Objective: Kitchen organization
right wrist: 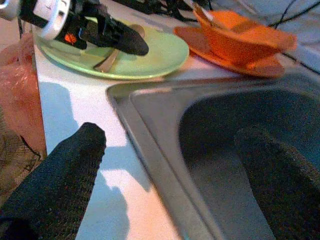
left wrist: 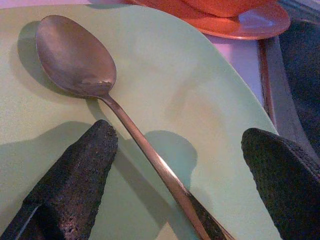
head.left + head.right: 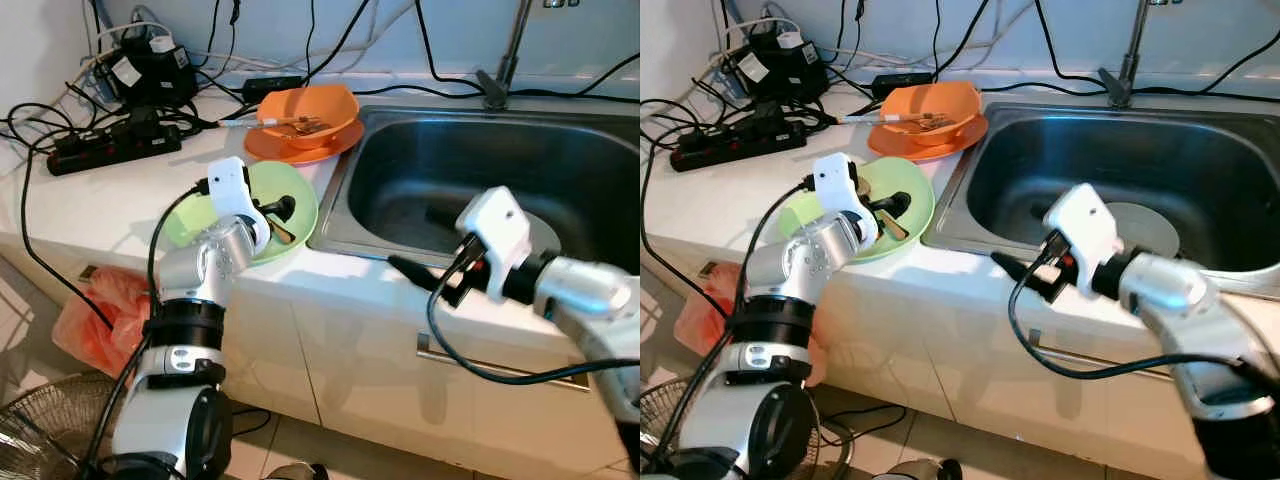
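left gripper (image 2: 175, 175) jaws apart, straddling spoon (image 2: 90, 75) handle in green plate (image 3: 300, 215) on table (image 3: 100, 200) | right gripper (image 3: 415, 272) jaws apart, idle over sink (image 3: 400, 170) front rim | step: grasping spoon | next: lower, close on handle, lift clear; orange bowl (image 3: 305, 110) behind

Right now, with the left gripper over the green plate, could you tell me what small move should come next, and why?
Probably close the left gripper on the spoon: its open fingers already straddle the handle, which lies on the green plate.
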